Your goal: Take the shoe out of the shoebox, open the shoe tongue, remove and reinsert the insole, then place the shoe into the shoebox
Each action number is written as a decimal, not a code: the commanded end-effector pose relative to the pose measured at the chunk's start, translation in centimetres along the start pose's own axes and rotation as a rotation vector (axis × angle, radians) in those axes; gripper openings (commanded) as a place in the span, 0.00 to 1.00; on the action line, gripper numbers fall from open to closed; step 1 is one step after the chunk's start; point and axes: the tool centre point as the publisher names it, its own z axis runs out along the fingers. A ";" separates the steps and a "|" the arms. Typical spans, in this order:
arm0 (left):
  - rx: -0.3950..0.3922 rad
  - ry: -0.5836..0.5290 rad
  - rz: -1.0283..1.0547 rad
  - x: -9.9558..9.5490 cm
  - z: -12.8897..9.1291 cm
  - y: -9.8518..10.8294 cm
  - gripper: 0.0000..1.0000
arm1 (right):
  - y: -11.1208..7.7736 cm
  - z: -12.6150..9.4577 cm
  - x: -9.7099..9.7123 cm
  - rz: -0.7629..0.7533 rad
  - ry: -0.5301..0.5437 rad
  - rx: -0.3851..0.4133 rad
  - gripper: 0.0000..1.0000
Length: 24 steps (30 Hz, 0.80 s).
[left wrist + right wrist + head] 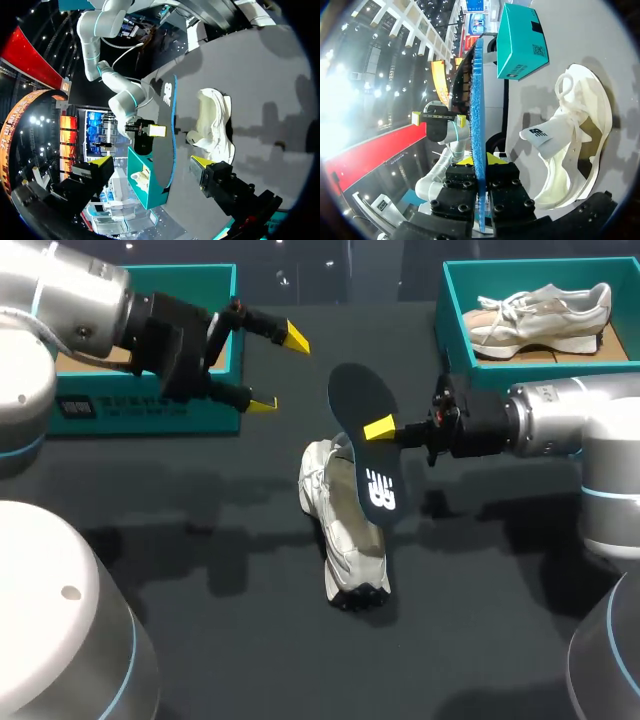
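The shoe [345, 530] is lying on the table [200, 570] near the middle, toe toward the far side, outside both boxes. The head view is showing it from above. The right wrist view is showing its open mouth [575, 135] and the tongue [540, 137] standing out from it.

Just beyond the shoe, the right arm is reaching in level from the right. The right claw [380, 427] is clamping the insole [372, 475], which is hanging upright with its lower end at the shoe's opening. In the right wrist view the insole [478, 100] is showing edge-on, pinched between the fingers of the claw [479, 161]. The left wrist view is showing its dark face [165, 135] with the shoe [215, 125] beside it.

Further left, the left arm is pointing toward the middle above the table. The left claw [278, 370] is gaping wide and holding nothing, well apart from the insole.

At the far edge two teal boxes are sitting. The left box [150, 410] is lying behind the left claw. The right box [450, 310] is holding a second shoe [545, 315].

The count is two shoes, one insole, two boxes and two arms.
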 end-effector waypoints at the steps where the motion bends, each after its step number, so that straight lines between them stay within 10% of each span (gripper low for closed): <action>1: 0.046 0.089 -0.001 -0.6 0.1 1.0 1.00 | -0.2 0.0 0.0 -0.001 -0.002 -0.006 0.00; 7: 0.046 0.089 -0.001 -0.6 0.1 1.0 1.00 | -0.2 0.0 0.0 -0.001 -0.002 -0.006 0.00; 24: 0.104 0.610 -0.079 -4.8 2.2 3.7 1.00 | -0.2 0.0 0.0 -0.001 -0.002 -0.006 0.00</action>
